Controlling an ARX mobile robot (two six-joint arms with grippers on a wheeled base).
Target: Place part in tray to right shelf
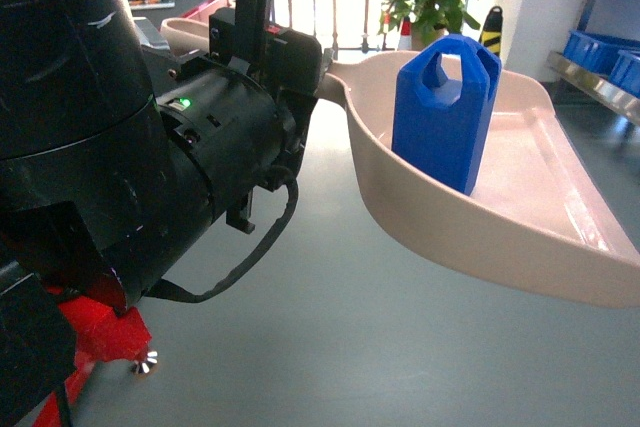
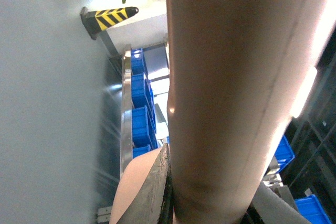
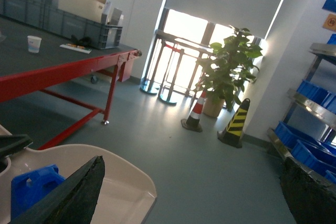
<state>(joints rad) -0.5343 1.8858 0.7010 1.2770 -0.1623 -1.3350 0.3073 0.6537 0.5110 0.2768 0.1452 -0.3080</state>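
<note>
you were mid-carry: the part (image 1: pixel 446 112) stood upright in the tray (image 1: pixel 540 217), its handle in your left hand (image 1: pixel 262 52) (grip hidden, can't tell); next, reach the right shelf (image 1: pixel 600 82).

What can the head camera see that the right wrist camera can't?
Only the head view shows the whole blue part standing upright in the tray, plus the left arm at the handle. Only the right wrist view shows the cup. Both show part, tray, plant and shelf bins.
</note>
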